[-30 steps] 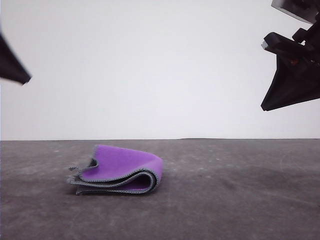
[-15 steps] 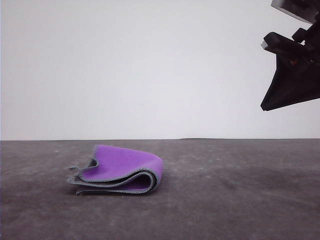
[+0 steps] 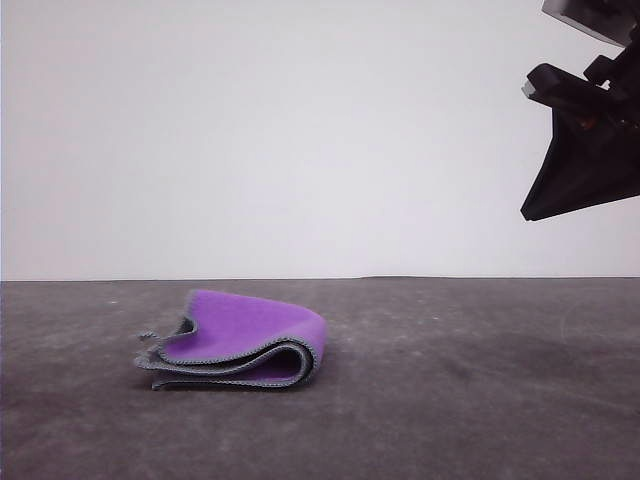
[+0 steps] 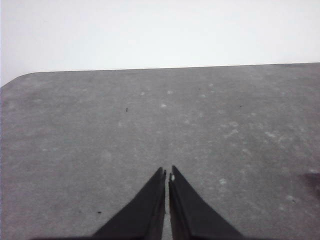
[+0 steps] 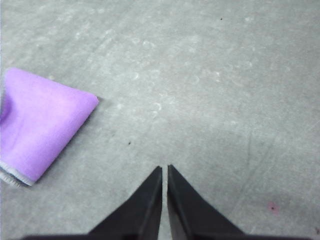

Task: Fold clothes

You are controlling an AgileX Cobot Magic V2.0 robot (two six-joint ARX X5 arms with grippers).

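The clothes are one small cloth, folded into a thick purple bundle with grey hems along its left and front edges, lying on the dark grey table left of centre. High at the right edge of the front view hangs my right arm; its gripper's black tip is far above and to the right of the cloth. In the right wrist view the right gripper is shut with nothing in it, and the purple clothes lie off to one side. The left gripper is shut and empty over bare table.
The grey tabletop is speckled and ends at a far edge with a rounded corner in the left wrist view. A plain white wall stands behind the table.
The left gripper's black tip, seen at the left edge of the front view one second ago, has gone out of that view. The cloth and the right arm have not moved.
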